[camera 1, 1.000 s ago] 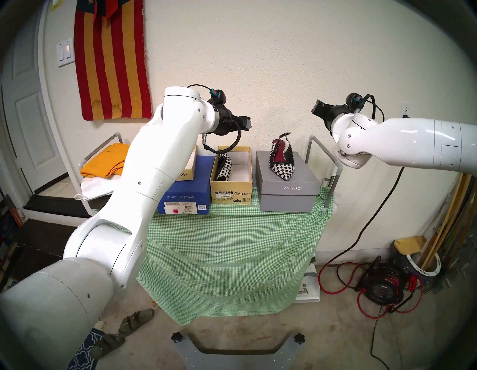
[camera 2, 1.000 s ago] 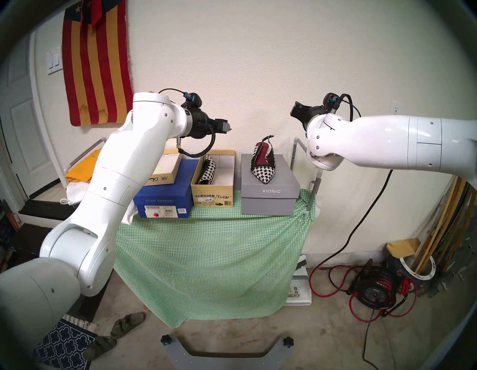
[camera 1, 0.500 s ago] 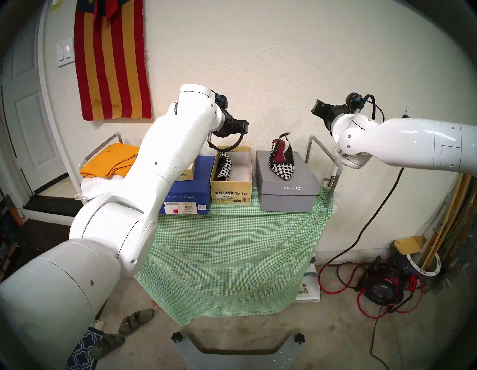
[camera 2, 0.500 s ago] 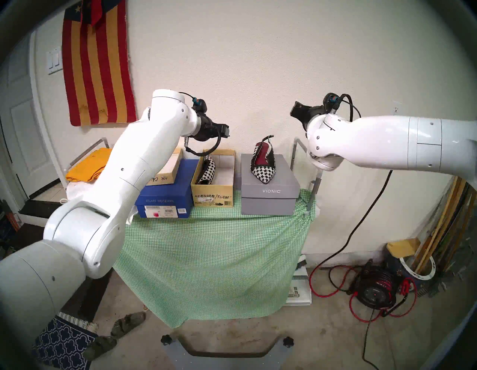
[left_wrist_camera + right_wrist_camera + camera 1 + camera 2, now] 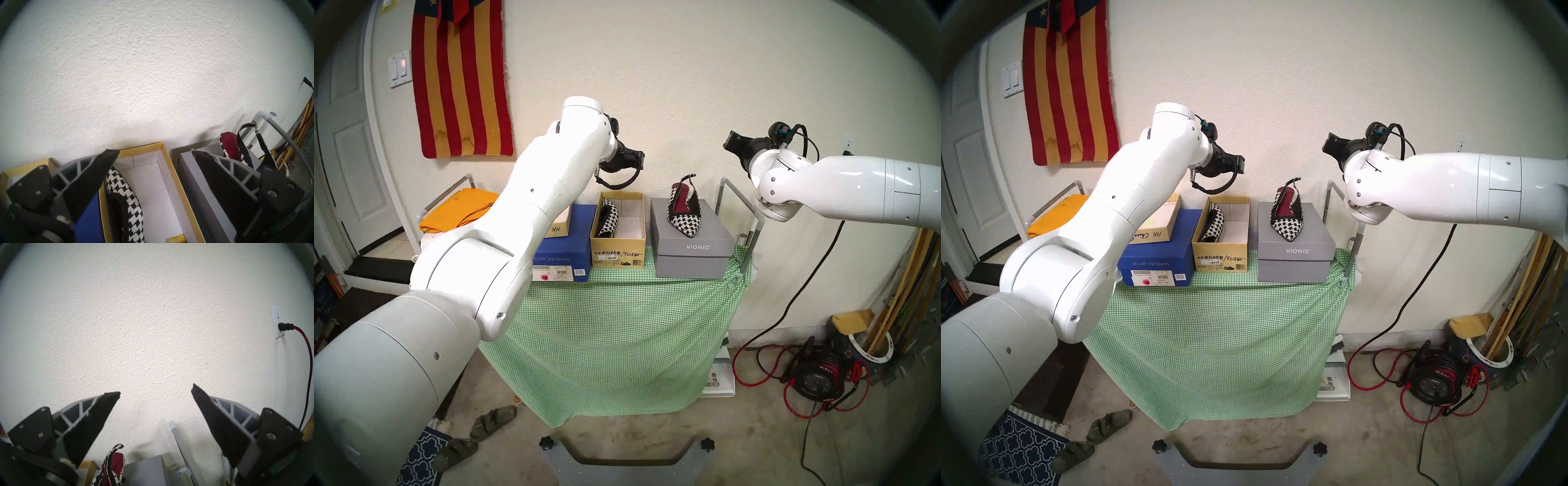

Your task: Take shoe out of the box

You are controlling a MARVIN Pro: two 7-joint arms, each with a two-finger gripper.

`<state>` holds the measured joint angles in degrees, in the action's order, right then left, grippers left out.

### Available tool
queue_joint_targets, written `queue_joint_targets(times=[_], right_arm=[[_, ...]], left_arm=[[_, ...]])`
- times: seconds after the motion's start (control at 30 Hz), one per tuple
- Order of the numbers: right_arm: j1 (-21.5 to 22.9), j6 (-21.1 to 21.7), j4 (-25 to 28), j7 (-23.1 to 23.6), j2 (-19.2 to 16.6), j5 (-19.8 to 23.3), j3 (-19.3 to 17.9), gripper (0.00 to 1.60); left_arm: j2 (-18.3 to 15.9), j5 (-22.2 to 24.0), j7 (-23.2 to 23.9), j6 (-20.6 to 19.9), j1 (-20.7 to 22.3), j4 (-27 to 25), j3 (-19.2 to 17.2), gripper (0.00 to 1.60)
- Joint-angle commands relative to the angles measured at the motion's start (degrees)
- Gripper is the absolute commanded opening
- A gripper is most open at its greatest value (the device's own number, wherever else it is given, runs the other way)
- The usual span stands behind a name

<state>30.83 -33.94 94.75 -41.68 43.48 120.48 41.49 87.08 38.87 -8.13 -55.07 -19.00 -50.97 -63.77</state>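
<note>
Shoeboxes line the counter [image 5: 619, 305], which is draped in a green checked cloth, and the one that matters sits in the middle: the box [image 5: 618, 244], tan-yellow cardboard with a white inside, black handwriting and a barcode label on its front. One houndstooth shoe [image 5: 608, 217] lies inside it along the left wall, toe toward the back; the wrist view shows the same shoe [image 5: 129, 195] against the box's [image 5: 178, 186] white floor, the rest of which is bare.

Just beside it on the right stands a grey VIONIC box [image 5: 690, 247], lid on, with the second houndstooth shoe [image 5: 683, 210] resting on top, red lining showing and slingback strap up toward the wall. On the left is a blue STUART WEITZMAN box [image 5: 565, 251], and a shallow tan lid [image 5: 560, 227] lies on it, mostly hidden behind the left arm.

Left pincer [image 5: 154, 152] hangs above the back end of the box, tilted a little downward, its fingers [image 5: 95, 174] spread wide apart with nothing between them; it touches neither shoe nor cardboard. Right pincer [image 5: 155, 392] is up at about the same height, well off to the right of the grey box, pointing level at the wall, likewise spread and empty.

An orange cloth [image 5: 456, 210] lies folded on the far left.
</note>
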Motion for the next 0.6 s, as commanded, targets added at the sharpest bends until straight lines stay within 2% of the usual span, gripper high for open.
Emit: queue_joint_targets(times=[0.0, 0.27, 0.57], right_arm=[[-0.07, 0.09, -0.19, 0.14, 0.11, 0.16, -0.17, 1.60], [-0.18, 0.07, -0.19, 0.11, 0.05, 0.02, -0.30, 1.60], [-0.30, 0.09, -0.24, 0.12, 0.02, -0.02, -0.46, 1.60]], left_arm=[[0.01, 1.86, -2.01, 0.07, 0.19, -1.71, 0.54, 1.60], [-0.97, 3.75, -4.48, 0.07, -2.42, -3.71, 1.07, 1.60], [-2.28, 6.37, -7.08, 0.07, -4.71, -9.31, 1.24, 1.60]])
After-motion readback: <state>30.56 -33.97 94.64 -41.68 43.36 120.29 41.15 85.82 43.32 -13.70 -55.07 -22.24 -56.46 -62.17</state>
